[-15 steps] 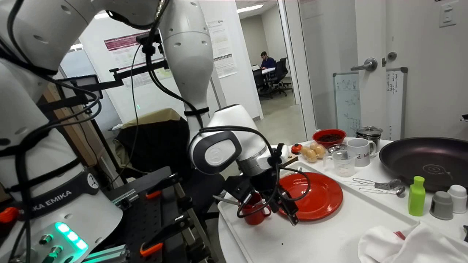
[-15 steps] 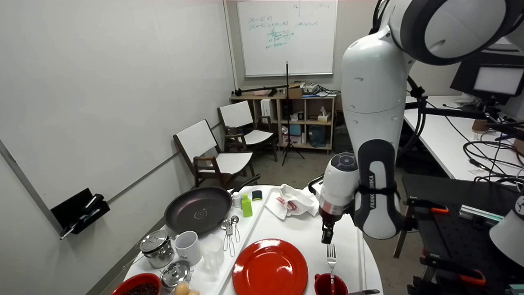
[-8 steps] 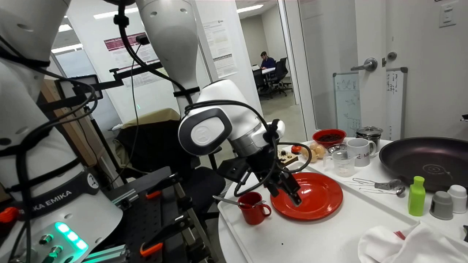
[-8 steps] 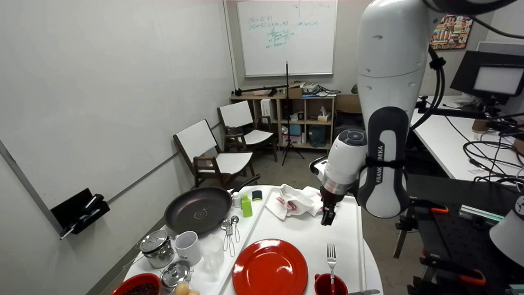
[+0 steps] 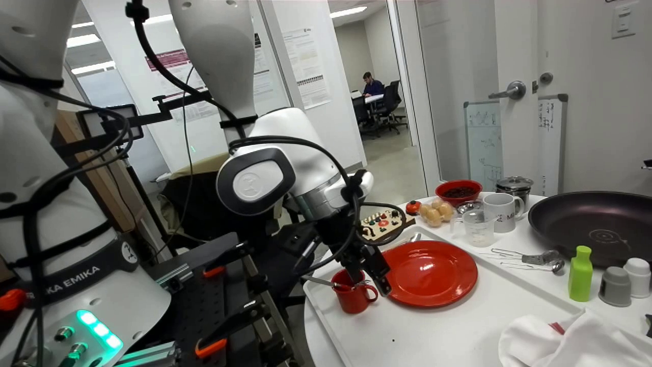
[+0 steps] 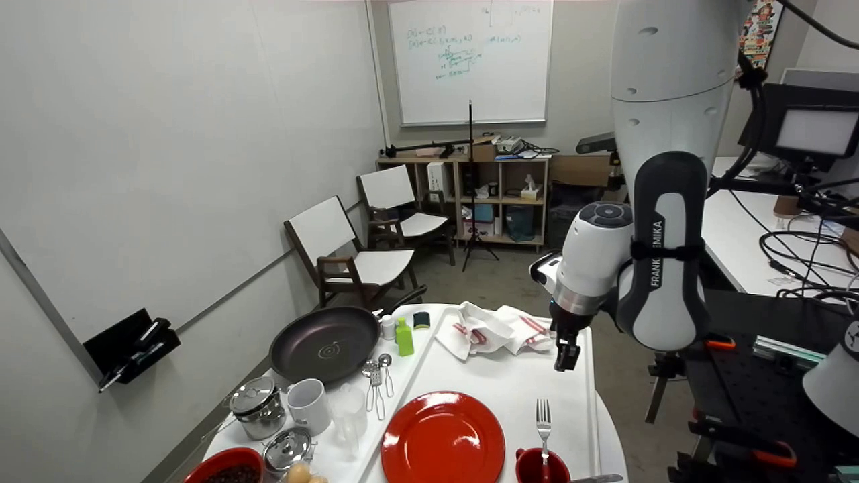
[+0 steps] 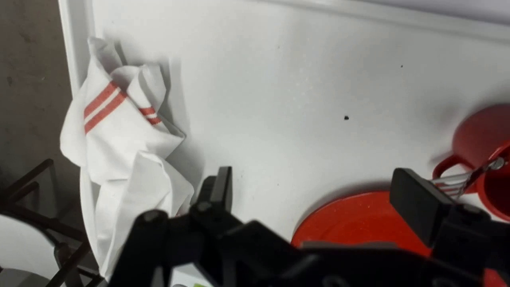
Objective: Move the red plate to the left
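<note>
The red plate (image 5: 440, 270) lies flat on the white tray (image 5: 438, 336), a large glossy disc. It also shows in an exterior view (image 6: 443, 436), and part of it in the wrist view (image 7: 354, 217), where the gripper hides the rest. My gripper (image 7: 312, 175) is open with nothing between its fingers. It hangs above the tray, to the side of the plate and apart from it, as an exterior view (image 6: 567, 359) shows. One finger overlaps the plate's rim in the wrist view.
A red mug (image 5: 351, 300) holding a fork (image 6: 543, 416) and a knife stands beside the plate. A white towel (image 7: 131, 159) with red stripes lies at the tray's end. A pan (image 6: 329, 342), cups and a green bottle (image 5: 580, 275) stand beyond the tray's edge.
The arm has lifted the gripper and drawn it back toward the robot base, left and right respectively in the exterior views. The plate and mug have not moved.
</note>
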`<state>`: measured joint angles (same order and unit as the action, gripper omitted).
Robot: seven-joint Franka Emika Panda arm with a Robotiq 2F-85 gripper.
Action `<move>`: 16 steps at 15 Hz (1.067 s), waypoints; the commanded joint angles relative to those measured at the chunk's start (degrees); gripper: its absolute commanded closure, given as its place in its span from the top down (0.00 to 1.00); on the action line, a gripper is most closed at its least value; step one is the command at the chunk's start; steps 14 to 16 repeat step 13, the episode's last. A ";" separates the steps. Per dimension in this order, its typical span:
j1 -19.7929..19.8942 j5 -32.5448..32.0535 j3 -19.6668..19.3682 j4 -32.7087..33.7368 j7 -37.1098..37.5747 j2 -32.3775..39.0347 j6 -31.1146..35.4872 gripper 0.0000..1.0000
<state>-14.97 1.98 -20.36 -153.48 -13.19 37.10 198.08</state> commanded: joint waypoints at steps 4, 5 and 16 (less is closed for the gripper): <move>-7.20 2.41 -2.40 -5.09 -0.88 -2.25 -4.75 1.00; -9.10 2.92 -3.24 -5.32 -0.61 -2.62 -6.12 1.00; -18.32 1.47 -9.19 -6.10 1.71 -6.12 -12.22 1.00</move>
